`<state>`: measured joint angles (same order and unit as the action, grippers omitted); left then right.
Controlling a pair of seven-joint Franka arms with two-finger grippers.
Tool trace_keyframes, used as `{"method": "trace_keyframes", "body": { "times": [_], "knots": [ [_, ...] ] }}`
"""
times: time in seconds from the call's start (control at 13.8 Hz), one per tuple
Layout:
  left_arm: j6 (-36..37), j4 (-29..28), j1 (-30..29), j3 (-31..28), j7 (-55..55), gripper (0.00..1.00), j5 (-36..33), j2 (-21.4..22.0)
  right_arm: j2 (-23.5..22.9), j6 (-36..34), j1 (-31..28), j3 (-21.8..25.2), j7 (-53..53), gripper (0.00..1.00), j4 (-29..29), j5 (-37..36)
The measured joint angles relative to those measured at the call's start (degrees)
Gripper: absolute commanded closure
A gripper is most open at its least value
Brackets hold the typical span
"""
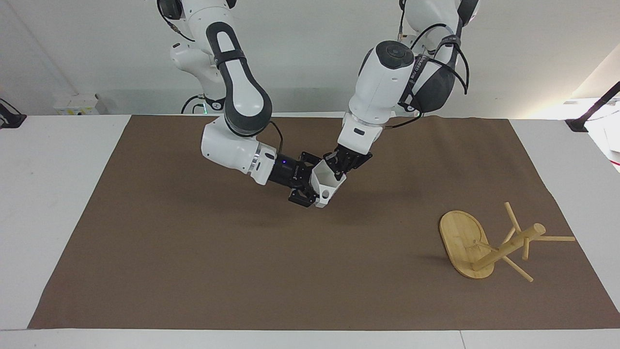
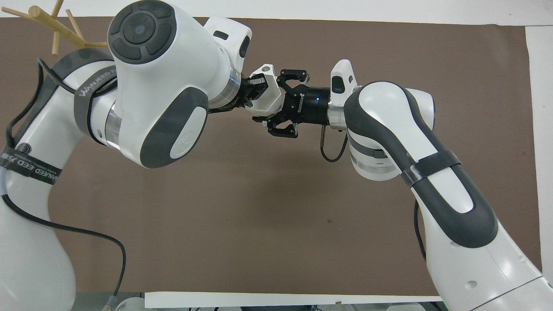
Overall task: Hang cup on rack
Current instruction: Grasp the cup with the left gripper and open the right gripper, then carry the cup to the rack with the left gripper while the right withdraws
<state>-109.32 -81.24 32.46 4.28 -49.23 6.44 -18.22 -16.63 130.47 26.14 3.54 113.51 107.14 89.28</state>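
The white faceted cup (image 1: 327, 184) hangs in the air over the middle of the brown mat, tilted, its handle hole facing up. My right gripper (image 1: 310, 186) is open around the cup's narrow lower part from the right arm's end. My left gripper (image 1: 338, 170) comes down from above and is shut on the cup's rim, one finger inside it. In the overhead view both the right gripper (image 2: 281, 101) and the left gripper (image 2: 254, 88) meet at the cup (image 2: 270, 93). The bamboo rack (image 1: 503, 245) stands upright toward the left arm's end of the table.
The brown mat (image 1: 193, 261) covers most of the white table (image 1: 48, 194). The rack's oval base (image 1: 460, 235) lies flat on the mat, pegs pointing outward. Only the rack's pegs (image 2: 52, 26) show in the overhead view, past the left arm.
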Motion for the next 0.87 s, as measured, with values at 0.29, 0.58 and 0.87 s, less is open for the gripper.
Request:
{"method": "trace_keyframes", "body": {
  "times": [0.29, 0.58, 0.87],
  "knots": [
    [-0.5, -1.0, -3.0, -0.9, -0.4, 1.00, -0.5, 0.8, 5.6, -2.6, -5.0, 0.3, 1.6, 0.01, 5.8, -2.7],
    [-16.7, -14.4, -9.9, -1.2, -0.2, 1.00, -0.5, 7.3, 8.4, -13.3, -18.0, 0.8, 2.1, 0.01, 8.5, -24.0],
    [-39.4, -31.6, -15.8, -1.2, -0.2, 1.00, -0.5, 12.8, 8.5, -14.4, -27.7, 1.1, 0.8, 0.01, 8.0, -43.1]
  ]
}}
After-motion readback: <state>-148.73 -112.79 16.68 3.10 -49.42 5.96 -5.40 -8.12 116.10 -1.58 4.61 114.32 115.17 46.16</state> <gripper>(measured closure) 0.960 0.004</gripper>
